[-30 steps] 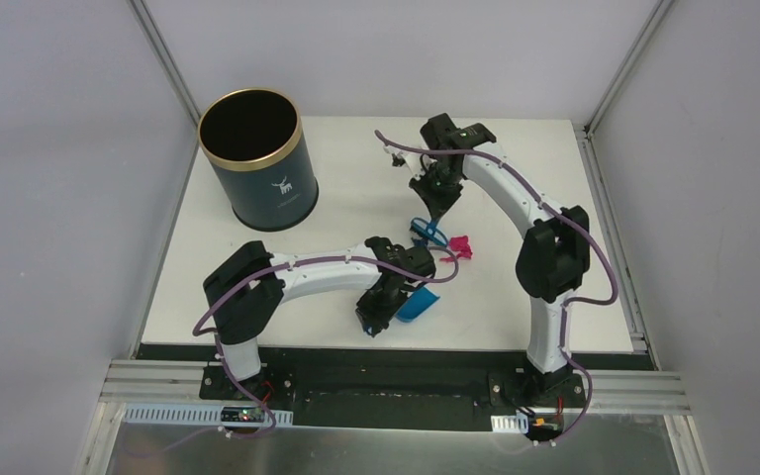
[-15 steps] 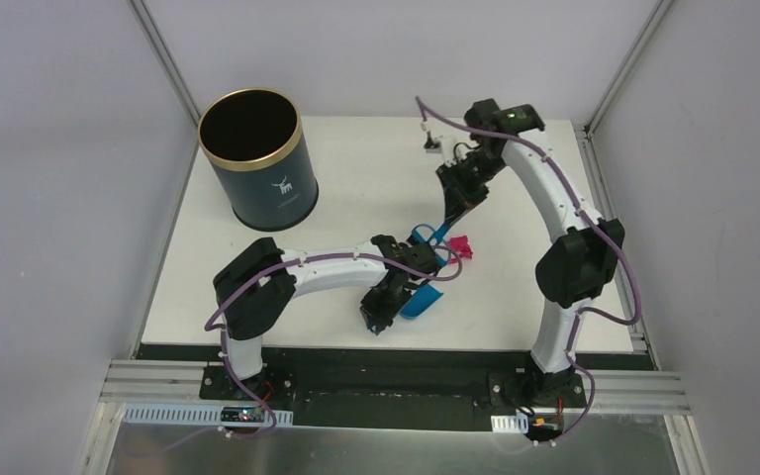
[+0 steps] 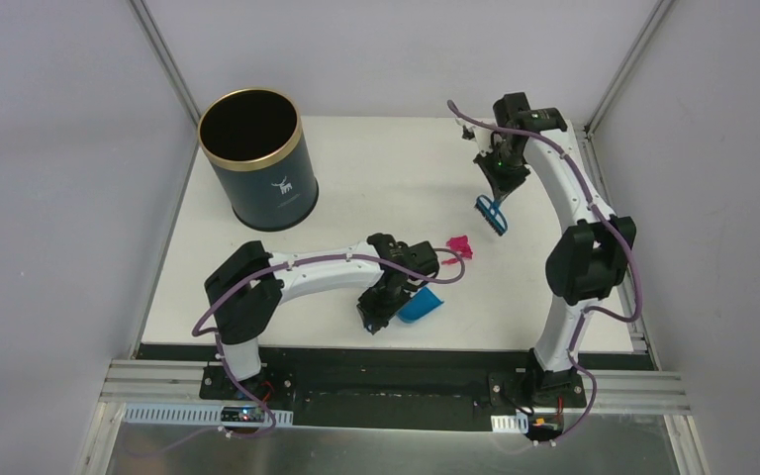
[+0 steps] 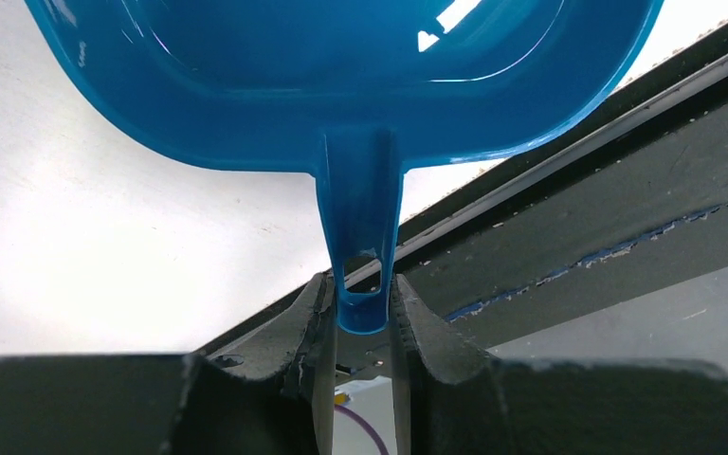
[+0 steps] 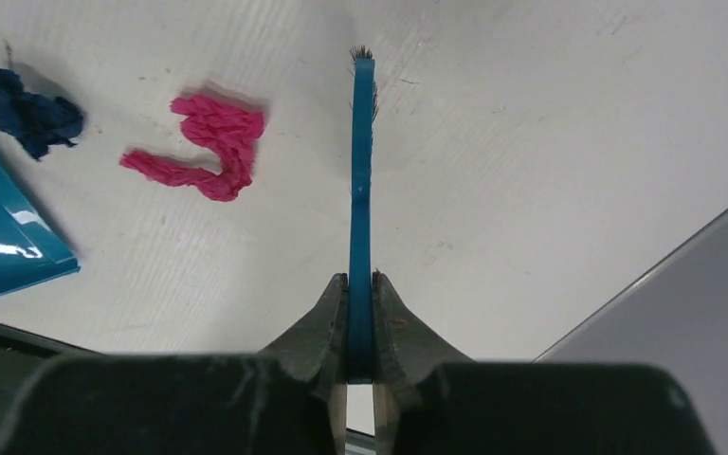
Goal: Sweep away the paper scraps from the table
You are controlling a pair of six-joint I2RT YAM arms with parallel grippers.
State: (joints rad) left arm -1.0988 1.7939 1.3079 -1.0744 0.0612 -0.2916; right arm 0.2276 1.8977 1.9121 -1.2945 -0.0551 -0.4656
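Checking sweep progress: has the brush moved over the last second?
Yes. The brush, held by the right gripper, has swung rightward and farther back, away from the pink scrap it was beside and farther from the bin.

Left arm (image 3: 327, 273) bent low along the near edge of the table (image 3: 376, 168), left gripper (image 4: 360, 301) clamped on dustpan (image 4: 341, 85) handle, right arm (image 3: 564, 186) arched high toward the table's far right corner, right gripper (image 5: 360, 289) pinched tight on brush (image 5: 361, 171), pointing down.

**Shiny plastic, crinkly paper**

The dustpan (image 4: 360, 85) is smooth, shiny blue plastic. The brush (image 5: 361, 190) is plastic too. The paper scraps (image 5: 223, 128) look crinkly and dull. The table (image 5: 550, 123) is matt white. The bin (image 3: 262, 188) has a shiny gold rim.
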